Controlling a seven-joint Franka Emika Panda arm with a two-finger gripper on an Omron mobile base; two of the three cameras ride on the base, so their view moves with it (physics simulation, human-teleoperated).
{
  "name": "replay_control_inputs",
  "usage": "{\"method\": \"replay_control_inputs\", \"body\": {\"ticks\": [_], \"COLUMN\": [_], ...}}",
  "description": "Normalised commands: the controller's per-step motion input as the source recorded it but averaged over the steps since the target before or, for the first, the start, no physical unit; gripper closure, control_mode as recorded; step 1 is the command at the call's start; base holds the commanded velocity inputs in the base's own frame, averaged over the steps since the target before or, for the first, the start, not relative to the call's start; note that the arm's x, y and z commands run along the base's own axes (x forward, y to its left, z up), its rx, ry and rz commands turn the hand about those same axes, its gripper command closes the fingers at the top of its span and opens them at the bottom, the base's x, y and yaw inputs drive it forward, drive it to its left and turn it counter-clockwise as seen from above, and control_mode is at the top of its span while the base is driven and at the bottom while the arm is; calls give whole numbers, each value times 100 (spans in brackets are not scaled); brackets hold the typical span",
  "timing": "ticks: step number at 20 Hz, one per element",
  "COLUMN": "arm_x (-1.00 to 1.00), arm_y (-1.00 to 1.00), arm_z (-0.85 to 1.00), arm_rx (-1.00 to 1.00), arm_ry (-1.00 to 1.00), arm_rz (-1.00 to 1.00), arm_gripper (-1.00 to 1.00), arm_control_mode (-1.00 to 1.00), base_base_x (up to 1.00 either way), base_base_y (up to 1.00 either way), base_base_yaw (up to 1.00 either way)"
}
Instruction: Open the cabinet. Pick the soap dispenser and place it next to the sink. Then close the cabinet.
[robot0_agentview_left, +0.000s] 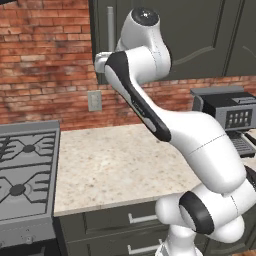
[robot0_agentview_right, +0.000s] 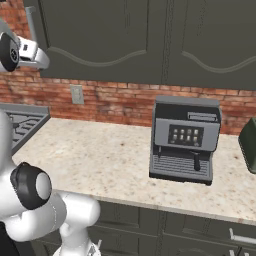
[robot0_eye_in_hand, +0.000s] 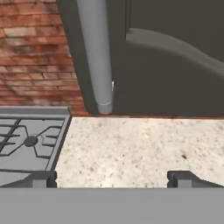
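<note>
Cabinet (robot0_eye_in_hand: 175, 65), dark grey-green with an arched-panel door, is hanging on the brick wall (robot0_agentview_left: 45, 55) above the counter (robot0_agentview_left: 120, 165), and its door is sitting fully shut. Its long silver bar handle (robot0_eye_in_hand: 97, 57) is running vertically along the door's left edge, ending just above the door's bottom rail; in the left base view the same handle (robot0_agentview_left: 110, 27) is showing just left of the arm's upper joint.

The step in hand, judging by the closed door, is reaching for the handle. The fingers (robot0_eye_in_hand: 111, 177) are standing spread wide and empty, their two dark tips rising at the bottom of the hand view, with the handle lying above and slightly left of the gap between them. To do this well, the hand is probably needing to shift toward the handle until the bar sits centred between the tips, then advance so both pads pass either side of it before closing. Gripping the lower half of the bar looks sensible, since it is the nearest part. The pull should then follow the door's arc, presumably hinged on the right.

Further out, a stove (robot0_agentview_left: 25, 170) is sitting left of the counter and a coffee machine (robot0_agentview_right: 185, 140) to the right.
</note>
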Motion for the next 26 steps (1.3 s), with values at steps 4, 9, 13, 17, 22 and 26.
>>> {"method": "replay_control_inputs", "body": {"ticks": [4,9,13,17,22,26], "arm_x": [3,14,34,38,43,35], "arm_y": [0,0,0,0,7,21], "arm_z": [2,22,22,23,-2,-2], "arm_rx": [0,0,0,0,0,0], "arm_ry": [-5,0,5,9,1,0], "arm_rz": [-2,-1,-1,0,0,0], "arm_gripper": [-100,-100,-100,-100,-100,-100], "arm_control_mode": [-100,-100,-100,-100,-100,-100], "base_base_x": [0,0,0,0,0,0], "base_base_y": [0,0,0,0,0,0], "base_base_yaw": [0,0,0,0,0,0]}}
